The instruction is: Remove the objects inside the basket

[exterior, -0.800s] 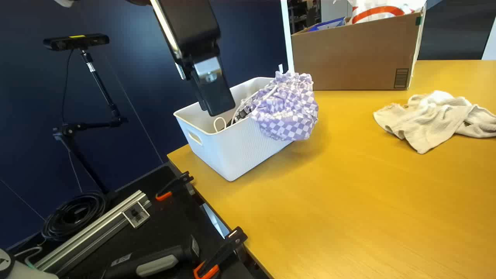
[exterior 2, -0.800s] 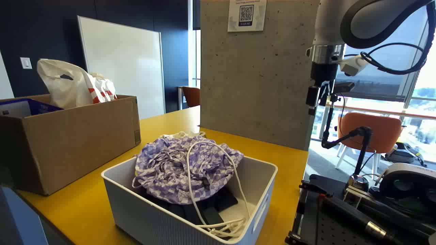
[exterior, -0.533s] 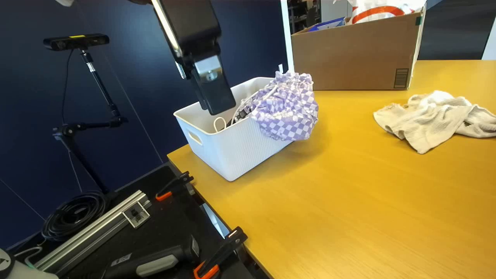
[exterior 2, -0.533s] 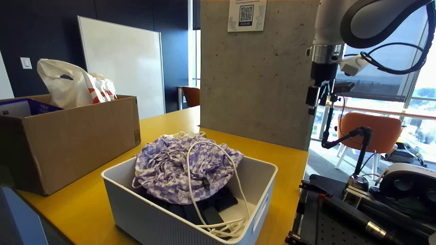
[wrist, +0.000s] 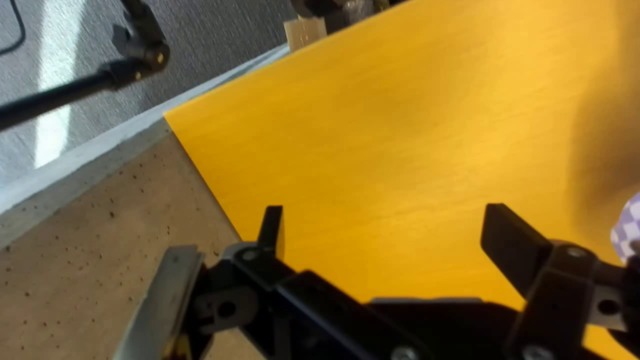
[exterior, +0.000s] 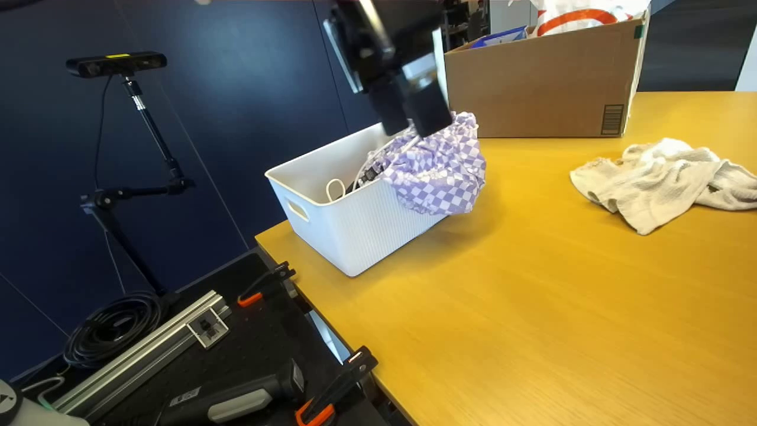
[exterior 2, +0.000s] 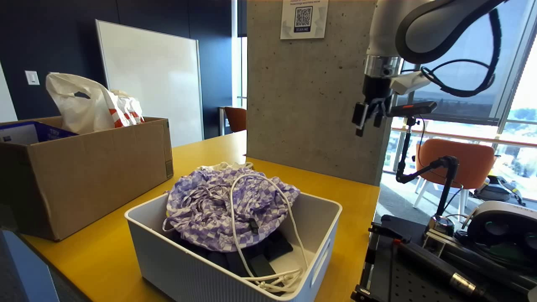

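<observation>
The white basket (exterior: 366,236) stands on the yellow table and shows in both exterior views (exterior 2: 188,268). A purple-and-white checkered cloth bag (exterior 2: 209,209) lies bunched in it and hangs over its rim (exterior: 440,174). The bag's edge shows at the right of the wrist view (wrist: 629,227). A white cable (exterior 2: 233,218) loops over the bag and coils in a basket corner. Dark objects (exterior 2: 261,268) lie partly hidden under the bag. My gripper (wrist: 383,220) is open and empty, high above the table in both exterior views (exterior: 414,127) (exterior 2: 368,128), touching nothing.
A cardboard box (exterior: 538,83) with plastic bags stands near the basket (exterior 2: 105,167). A cream cloth (exterior: 656,177) lies on the table. A concrete pillar (exterior 2: 314,96) rises at the table edge (wrist: 100,260). A camera stand (exterior 2: 447,167) and clamps (exterior: 349,378) are near the edge.
My gripper has moved right and slightly up in an exterior view, where it now overlaps the bag's top, and left in the opposite view. It has turned, showing both fingers apart. Basket and contents are unchanged.
</observation>
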You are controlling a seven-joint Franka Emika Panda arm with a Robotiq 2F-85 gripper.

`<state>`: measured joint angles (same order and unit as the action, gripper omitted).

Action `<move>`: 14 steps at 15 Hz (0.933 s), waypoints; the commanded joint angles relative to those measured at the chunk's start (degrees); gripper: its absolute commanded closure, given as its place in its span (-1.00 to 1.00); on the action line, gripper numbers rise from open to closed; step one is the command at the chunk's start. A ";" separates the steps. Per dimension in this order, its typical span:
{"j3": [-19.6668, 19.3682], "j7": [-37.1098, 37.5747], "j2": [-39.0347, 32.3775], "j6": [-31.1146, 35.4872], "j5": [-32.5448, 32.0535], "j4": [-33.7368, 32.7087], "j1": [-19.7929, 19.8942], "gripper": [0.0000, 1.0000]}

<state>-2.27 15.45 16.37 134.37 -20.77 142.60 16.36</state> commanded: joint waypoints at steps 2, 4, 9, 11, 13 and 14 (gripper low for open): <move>-0.47 1.03 -16.36 6.49 -1.77 -16.12 -2.55 -1.00; -0.41 -1.85 -21.25 9.66 0.41 -22.09 -5.37 -1.00; 1.40 -10.26 -34.36 12.25 7.10 -38.36 -11.59 -1.00; 3.67 -17.37 -39.59 11.86 15.69 -43.82 -11.11 -1.00; 5.50 -22.67 -44.32 10.26 20.07 -49.06 -10.80 -1.00; 6.10 -24.44 -46.21 9.04 20.84 -51.58 -11.16 -1.00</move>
<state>1.61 -2.37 -22.92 146.40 -4.34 100.21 4.46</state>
